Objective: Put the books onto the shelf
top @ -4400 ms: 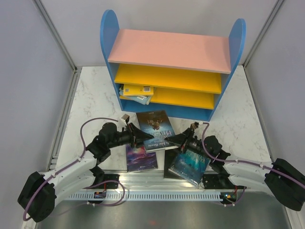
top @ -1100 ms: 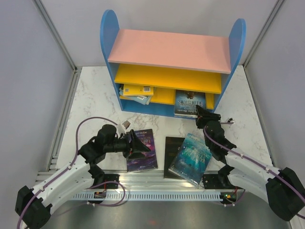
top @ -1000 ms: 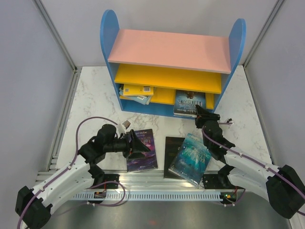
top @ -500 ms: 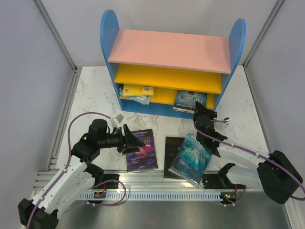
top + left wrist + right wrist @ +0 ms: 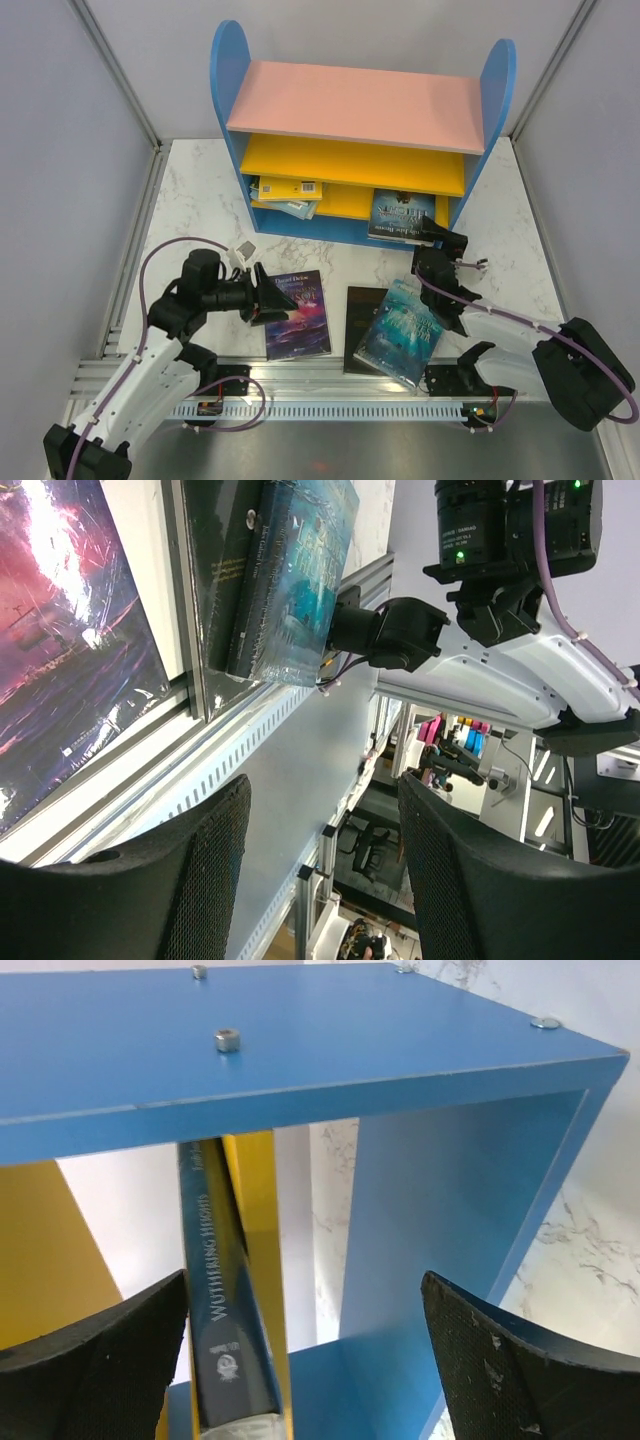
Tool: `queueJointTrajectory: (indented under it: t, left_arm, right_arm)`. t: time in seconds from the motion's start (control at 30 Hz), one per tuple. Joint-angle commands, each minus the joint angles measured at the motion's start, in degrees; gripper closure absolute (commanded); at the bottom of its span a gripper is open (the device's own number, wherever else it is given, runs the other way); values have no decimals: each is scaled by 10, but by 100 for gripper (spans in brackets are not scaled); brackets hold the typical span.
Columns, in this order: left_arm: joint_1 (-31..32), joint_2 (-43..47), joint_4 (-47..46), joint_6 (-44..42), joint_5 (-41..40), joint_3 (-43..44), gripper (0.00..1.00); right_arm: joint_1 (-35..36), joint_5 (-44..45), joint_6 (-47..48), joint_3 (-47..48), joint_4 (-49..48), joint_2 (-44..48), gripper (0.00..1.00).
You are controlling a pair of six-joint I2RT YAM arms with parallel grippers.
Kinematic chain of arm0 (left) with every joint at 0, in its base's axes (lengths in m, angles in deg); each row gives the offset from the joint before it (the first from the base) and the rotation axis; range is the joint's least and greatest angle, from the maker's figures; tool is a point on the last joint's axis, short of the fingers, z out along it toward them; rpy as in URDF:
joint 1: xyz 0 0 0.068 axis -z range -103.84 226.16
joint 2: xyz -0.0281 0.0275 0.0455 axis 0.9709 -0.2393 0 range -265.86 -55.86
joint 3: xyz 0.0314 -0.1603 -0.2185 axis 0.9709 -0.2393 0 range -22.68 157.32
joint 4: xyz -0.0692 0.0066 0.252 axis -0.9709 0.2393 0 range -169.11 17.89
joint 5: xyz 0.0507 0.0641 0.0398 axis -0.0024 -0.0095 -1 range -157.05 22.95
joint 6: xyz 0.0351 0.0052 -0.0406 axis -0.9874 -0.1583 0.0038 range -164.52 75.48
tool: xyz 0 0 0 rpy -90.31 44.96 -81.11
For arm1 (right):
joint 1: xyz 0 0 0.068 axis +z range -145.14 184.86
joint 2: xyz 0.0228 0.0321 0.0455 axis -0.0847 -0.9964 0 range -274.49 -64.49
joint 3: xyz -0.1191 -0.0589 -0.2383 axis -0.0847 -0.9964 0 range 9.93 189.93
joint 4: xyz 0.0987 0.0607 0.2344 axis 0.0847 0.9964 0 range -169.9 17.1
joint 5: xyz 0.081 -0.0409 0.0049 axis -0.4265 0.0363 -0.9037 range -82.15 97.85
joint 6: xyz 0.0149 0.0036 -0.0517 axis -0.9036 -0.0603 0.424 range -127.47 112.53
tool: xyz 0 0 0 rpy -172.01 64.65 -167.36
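Observation:
The shelf (image 5: 355, 105) stands at the back, with blue sides, a pink top and yellow boards. On its lower board lie yellow and pale books (image 5: 286, 194) at the left and a dark book (image 5: 400, 215) at the right, whose spine (image 5: 215, 1300) reads "Wuthering Heights". My right gripper (image 5: 438, 240) is open just in front of that book and holds nothing (image 5: 305, 1360). On the table lie a purple book (image 5: 297, 312), a black book (image 5: 358, 312) and a teal book (image 5: 400, 330) on top of it. My left gripper (image 5: 268, 296) hovers open at the purple book's left edge.
The aluminium rail (image 5: 330, 385) runs along the near table edge, just in front of the three lying books. The marble table (image 5: 200, 200) reaches to grey walls on both sides. In the left wrist view the teal book (image 5: 300, 570) sits on the black book (image 5: 220, 580).
The right gripper has opened and let go of the dark book, which now rests on the lower board. The left arm has drawn back slightly to the left.

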Motion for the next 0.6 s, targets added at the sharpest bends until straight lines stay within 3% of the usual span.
queueJointTrajectory:
  t: [0.0, 0.23, 0.33, 0.57]
  left_arm:
    - [-6, -6, 4, -29, 26, 28, 36]
    - [-9, -8, -16, -22, 18, 18, 36]
    - [-9, -7, -33, -9, 14, 9, 36]
    - [-9, -6, -33, -1, -7, -1, 36]
  right_arm:
    - [-12, 22, -186, -8, 80, 35, 2]
    - [-38, -32, -69, -14, 62, 108, 2]
    - [-66, -117, -2, 7, 41, 110, 2]
    - [-76, -254, 181, 105, 215, 153, 2]
